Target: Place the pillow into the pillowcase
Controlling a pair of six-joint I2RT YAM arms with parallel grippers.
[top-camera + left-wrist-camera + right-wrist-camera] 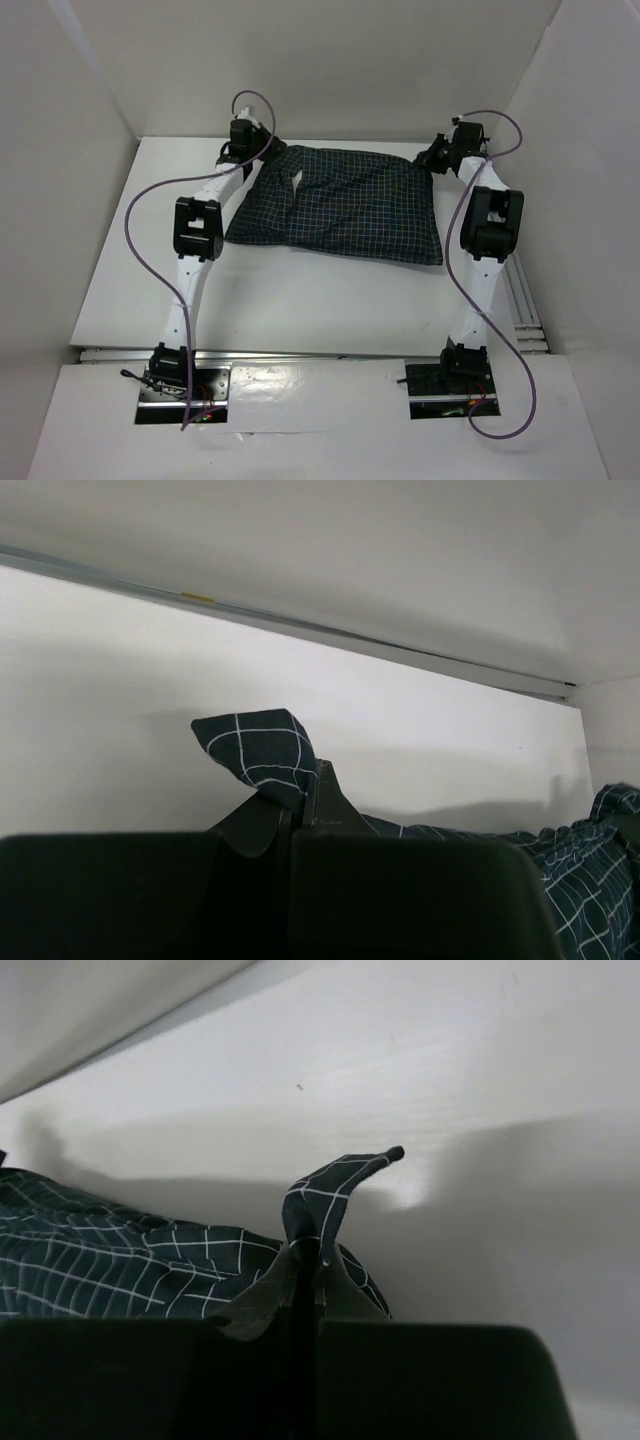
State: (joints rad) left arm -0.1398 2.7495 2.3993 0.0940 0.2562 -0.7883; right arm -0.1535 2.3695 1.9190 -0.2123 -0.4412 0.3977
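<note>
While the dark navy-green checked fabric pillowcase [345, 205] lies crosswise, one far corner each is clamped by left gripper [300, 805] and right gripper [308, 1265].

My white table [300, 290] sits boxed in by plain white panels: a back wall [320, 60], a left wall [50, 150] and a right wall [590, 150]. The light is soft and even, casting faint grey shadows. A metal rail [300, 352] runs along the table's near edge.

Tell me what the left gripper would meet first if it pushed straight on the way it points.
Past the pillowcase corner it pinches, the left gripper faces only a bare white surface, table or back wall; depth is unclear.
</note>
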